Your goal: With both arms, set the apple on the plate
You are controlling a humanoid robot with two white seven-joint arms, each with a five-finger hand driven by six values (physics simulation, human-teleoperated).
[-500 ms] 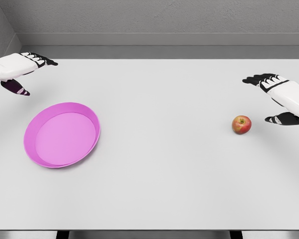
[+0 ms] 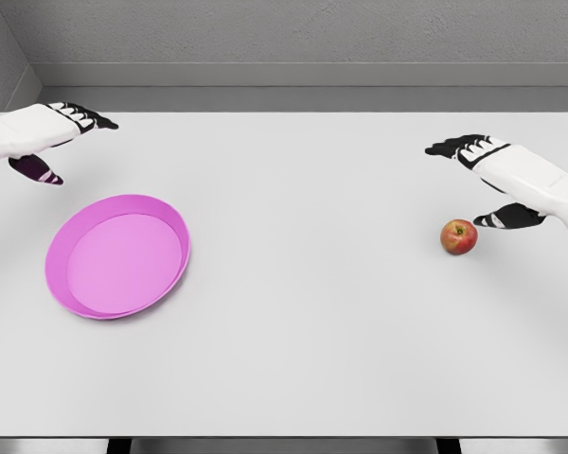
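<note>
A red apple (image 2: 459, 236) sits on the white table (image 2: 303, 312) at the right. My right hand (image 2: 478, 180) hovers just above and behind it, fingers spread wide, thumb close to the apple's right side, holding nothing. A shallow pink plate (image 2: 85, 298) lies on the table at the left. Behind the plate, near the table's far left edge, my left hand (image 2: 62, 142) is raised with its fingers extended and its thumb hanging down, also holding nothing.
A grey wall runs behind the table's far edge. The table's front edge lies near the bottom of the view, with dark legs showing beneath it.
My right hand has moved left toward the apple, its thumb now next to the fruit. The left hand shifted slightly right. Apple and plate have not moved.
</note>
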